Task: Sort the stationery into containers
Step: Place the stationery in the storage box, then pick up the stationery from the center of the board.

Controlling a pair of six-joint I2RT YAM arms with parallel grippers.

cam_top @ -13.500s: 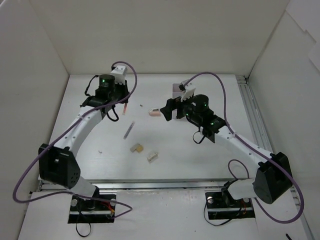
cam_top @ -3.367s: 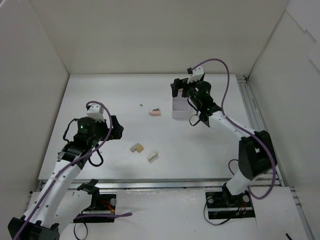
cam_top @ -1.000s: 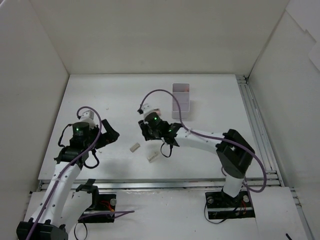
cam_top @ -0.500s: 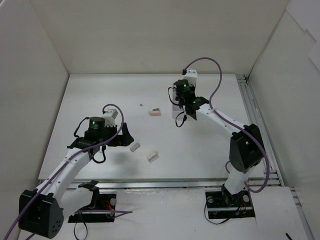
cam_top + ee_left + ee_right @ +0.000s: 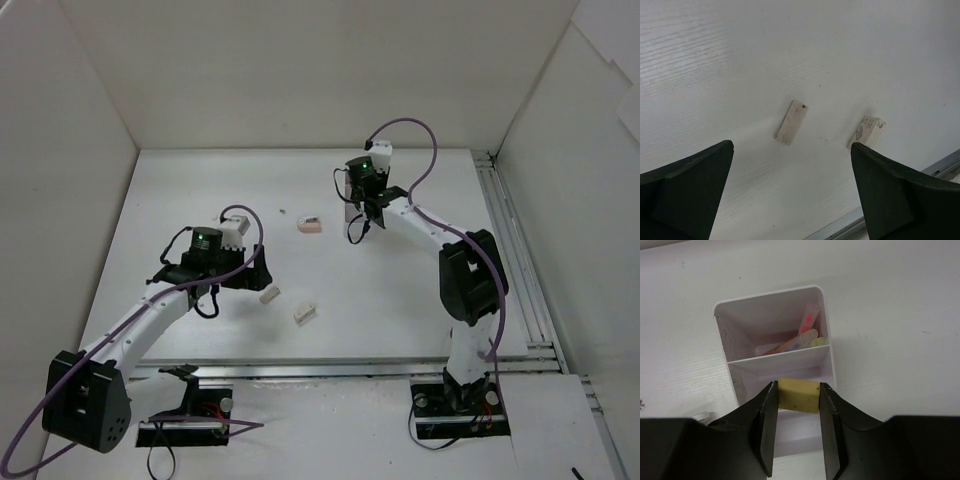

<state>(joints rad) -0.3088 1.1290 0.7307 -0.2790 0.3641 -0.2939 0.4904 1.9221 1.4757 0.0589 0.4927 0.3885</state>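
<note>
Pinching tan block [image 5: 799,395] between right jaws above white box [image 5: 765,315]; left jaws wide, pale block [image 5: 790,122] ahead.

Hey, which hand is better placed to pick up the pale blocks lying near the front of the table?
Left. The left hand hangs open directly over the flat cream block, with the labelled block beside it. The right hand is shut on a tan block over the white box.

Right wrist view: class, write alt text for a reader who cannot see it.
The right gripper holds a tan block between its jaws, above a white divided box on a white table. The box's far compartment holds several pink and orange pens.
</note>
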